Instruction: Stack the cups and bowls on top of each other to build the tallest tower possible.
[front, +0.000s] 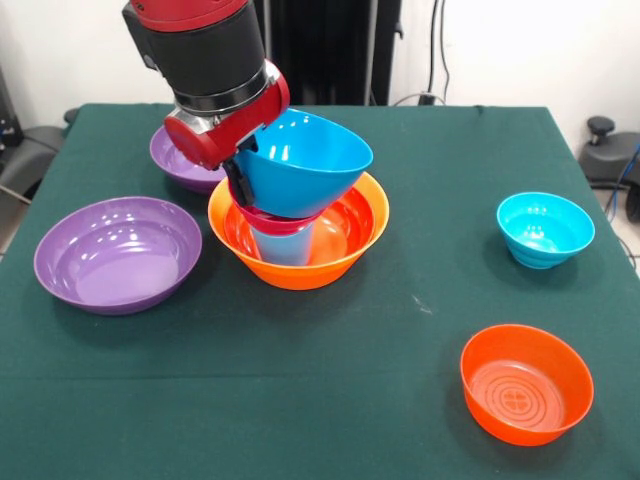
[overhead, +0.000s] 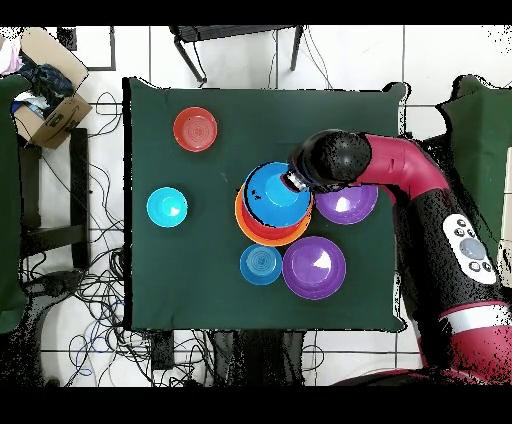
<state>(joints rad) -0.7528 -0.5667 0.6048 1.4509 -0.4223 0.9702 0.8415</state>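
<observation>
The tower stands mid-table on the large orange bowl (front: 345, 240), which also shows in the overhead view (overhead: 262, 232). In the bowl stands the light blue tumbler (front: 285, 248), with a magenta bowl (front: 268, 217) on top of it. My gripper (front: 238, 183) is shut on the left rim of a blue bowl (front: 305, 160) that sits tilted on top of the magenta bowl. From above, the gripper (overhead: 293, 181) is at the blue bowl's (overhead: 270, 195) right edge.
A purple bowl (front: 118, 253) (overhead: 352, 207) lies left of the tower. A second purple bowl (front: 178, 160) (overhead: 314, 267) lies behind my arm. A small blue bowl (overhead: 261, 264) shows only from above. A cyan bowl (front: 545, 228) (overhead: 167, 207) and a red-orange bowl (front: 527, 382) (overhead: 195, 128) lie to the right.
</observation>
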